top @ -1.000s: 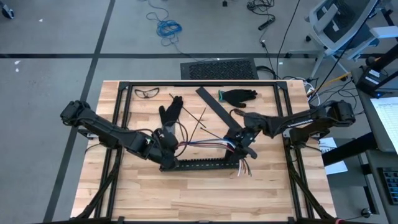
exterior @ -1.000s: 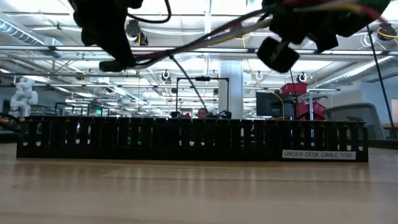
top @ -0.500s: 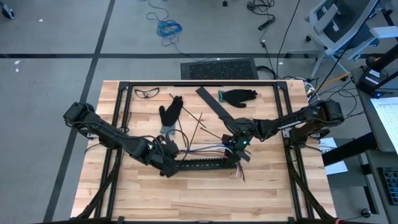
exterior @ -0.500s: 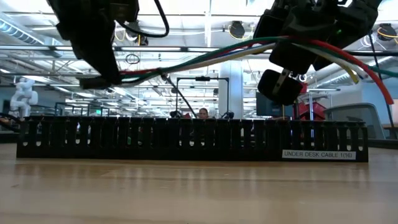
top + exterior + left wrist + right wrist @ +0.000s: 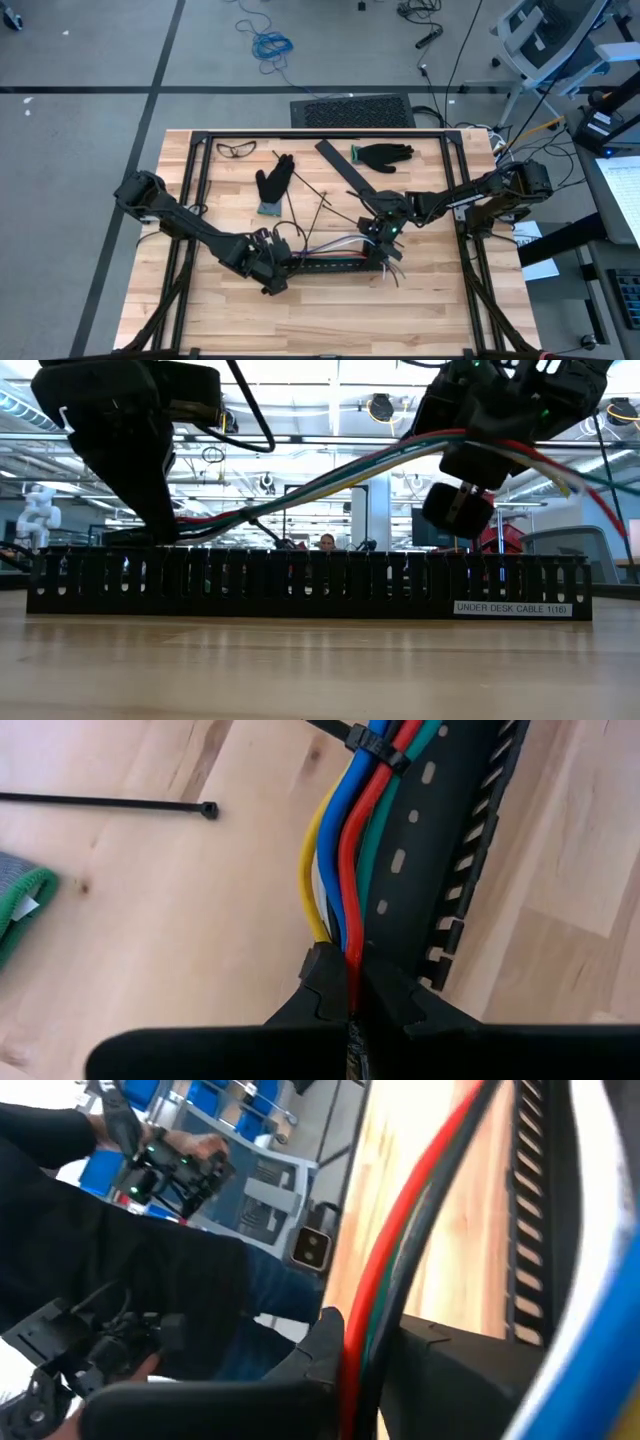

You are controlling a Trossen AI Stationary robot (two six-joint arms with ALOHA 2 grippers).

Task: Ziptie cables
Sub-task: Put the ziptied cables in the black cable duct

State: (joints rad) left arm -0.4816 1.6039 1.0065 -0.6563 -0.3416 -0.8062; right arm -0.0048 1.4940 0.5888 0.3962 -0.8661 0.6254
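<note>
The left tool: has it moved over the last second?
Yes. The left tool slid along the black slotted strip toward its end and the table's front edge, gripping the cables.

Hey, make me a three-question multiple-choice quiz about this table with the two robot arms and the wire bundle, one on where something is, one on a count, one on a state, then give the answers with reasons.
1. Where is the cables bundle?
A. Along the black slotted strip
B. On the safety glasses
C. On the floor

2. How many black gloves lie on the table?
A. One
B. Two
C. Four

3. What is the left gripper doing?
A. Hanging open
B. Shut on the cables
C. Holding a glove

Answers: 1 A, the wires run over the strip between both arms. 2 B, one glove near the middle, another at the far edge. 3 B, the wrist view shows its fingers pinching the wires.
</note>
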